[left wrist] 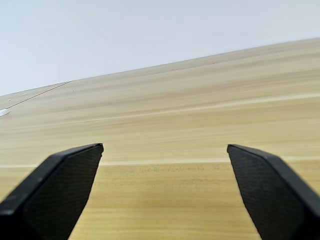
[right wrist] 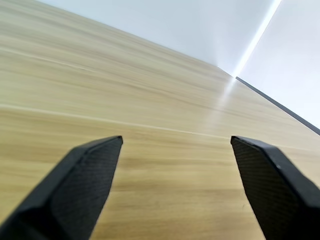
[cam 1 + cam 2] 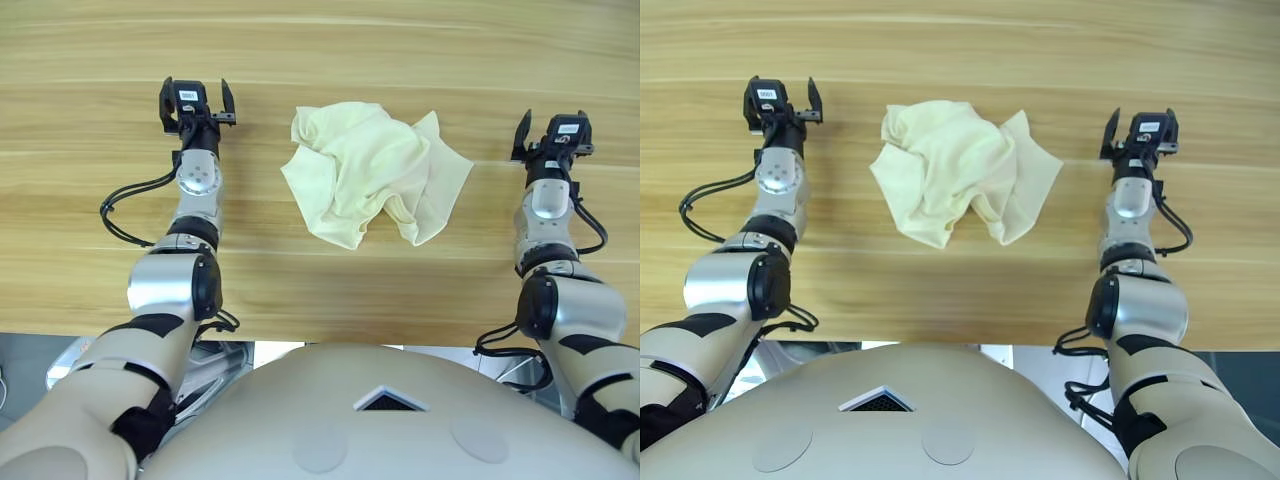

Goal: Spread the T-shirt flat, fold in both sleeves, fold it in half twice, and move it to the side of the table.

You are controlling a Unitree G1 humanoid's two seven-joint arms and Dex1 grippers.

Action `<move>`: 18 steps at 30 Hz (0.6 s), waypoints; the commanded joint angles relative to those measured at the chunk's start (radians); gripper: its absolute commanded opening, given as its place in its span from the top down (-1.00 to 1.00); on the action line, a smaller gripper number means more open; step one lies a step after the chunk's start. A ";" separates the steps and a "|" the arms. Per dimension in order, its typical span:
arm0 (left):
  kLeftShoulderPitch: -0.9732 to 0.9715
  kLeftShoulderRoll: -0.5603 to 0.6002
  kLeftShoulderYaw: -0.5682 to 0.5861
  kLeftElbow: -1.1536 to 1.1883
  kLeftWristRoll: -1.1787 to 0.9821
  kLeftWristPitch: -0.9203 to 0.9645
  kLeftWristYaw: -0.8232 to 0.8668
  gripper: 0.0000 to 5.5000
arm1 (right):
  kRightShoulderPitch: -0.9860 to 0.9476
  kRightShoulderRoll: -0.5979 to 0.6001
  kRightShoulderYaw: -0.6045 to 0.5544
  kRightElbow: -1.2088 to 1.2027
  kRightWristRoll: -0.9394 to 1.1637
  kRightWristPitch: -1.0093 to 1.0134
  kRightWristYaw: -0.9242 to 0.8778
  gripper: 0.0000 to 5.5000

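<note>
Wooden planking of the table (image 3: 300, 275) runs across the lower middle of the head view, under both forearms. Higher, at centre frame, the pale yellow T-shirt (image 3: 370, 170) lies crumpled in a heap with its sleeves lost in the folds, so spreading it flat looks not yet begun. The left gripper (image 3: 197, 92) at upper left and the right gripper (image 3: 553, 126) at right flank it, well apart from the cloth. Each has its fingers spread wide and holds nothing, likely poised to take opposite edges.
</note>
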 commanded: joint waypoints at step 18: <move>-0.017 0.005 -0.004 0.004 0.011 -0.001 0.010 -0.67 | -0.008 0.000 0.013 0.000 -0.011 -0.003 -0.025 -0.46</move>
